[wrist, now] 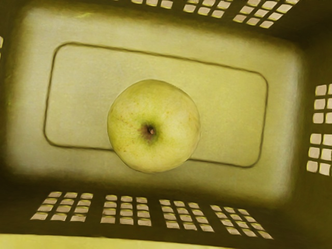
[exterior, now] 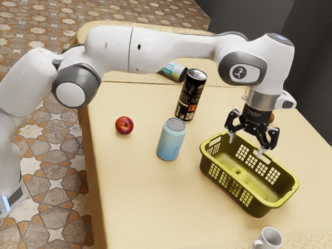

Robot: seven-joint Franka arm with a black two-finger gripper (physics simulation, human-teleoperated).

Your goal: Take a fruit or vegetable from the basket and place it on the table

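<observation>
In the basket [exterior: 207, 171], at the lower right of the exterior view, a pale yellow-green apple [wrist: 174, 111] sits on the floor, apart from the walls. Round and smooth-skinned, it carries faint tan specks; around the short dark stem, the hollow deepens to green with a brownish stain. The fingers [exterior: 261, 152] stand spread, grasping nothing, above the apple at the frame's right. All of this rests over the counter [exterior: 135, 197].
</observation>
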